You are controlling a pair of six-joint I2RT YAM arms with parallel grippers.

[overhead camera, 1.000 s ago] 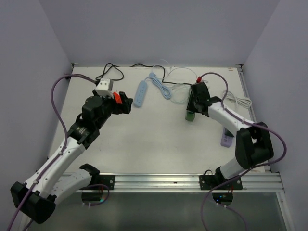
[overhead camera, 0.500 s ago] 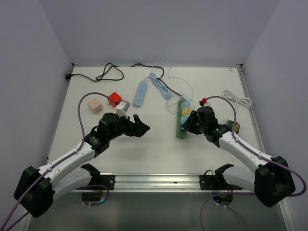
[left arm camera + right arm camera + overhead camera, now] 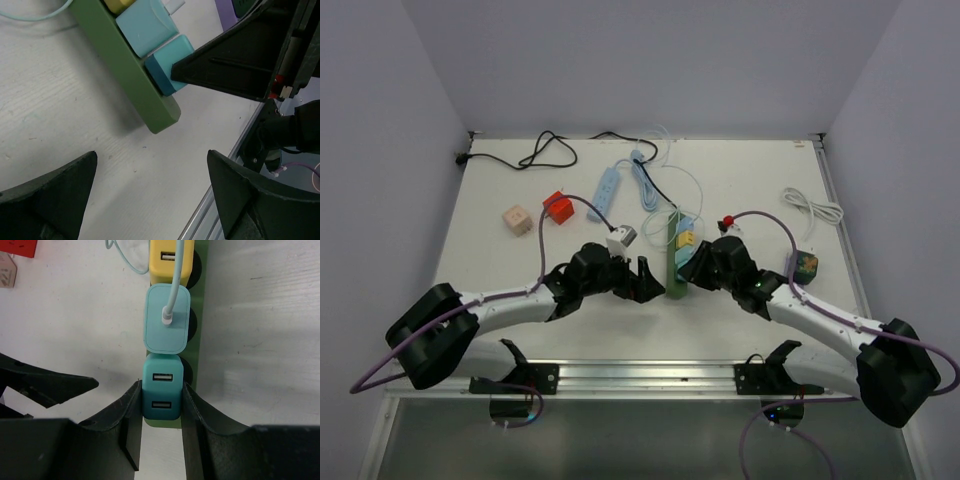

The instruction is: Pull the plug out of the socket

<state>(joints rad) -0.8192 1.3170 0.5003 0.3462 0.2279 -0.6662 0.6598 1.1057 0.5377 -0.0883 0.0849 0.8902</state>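
A green power strip lies mid-table with four plugs in it: a light blue one at the far end, a yellow one, another light blue one with a pale cable, and a teal USB plug at the near end. My right gripper is shut on the teal plug, one finger on each side; in the top view it sits at the strip's right. My left gripper is open and empty, just left of the strip's near end; it also shows in the top view.
At the back lie a pale blue power strip, a red cube, a beige cube and a black cable. A white cable and a small adapter lie right. A metal rail runs along the near edge.
Both arms have swung in toward the table's middle front. The green strip has moved left and nearer with the right gripper. The left gripper has come from the back left to the strip's near end.
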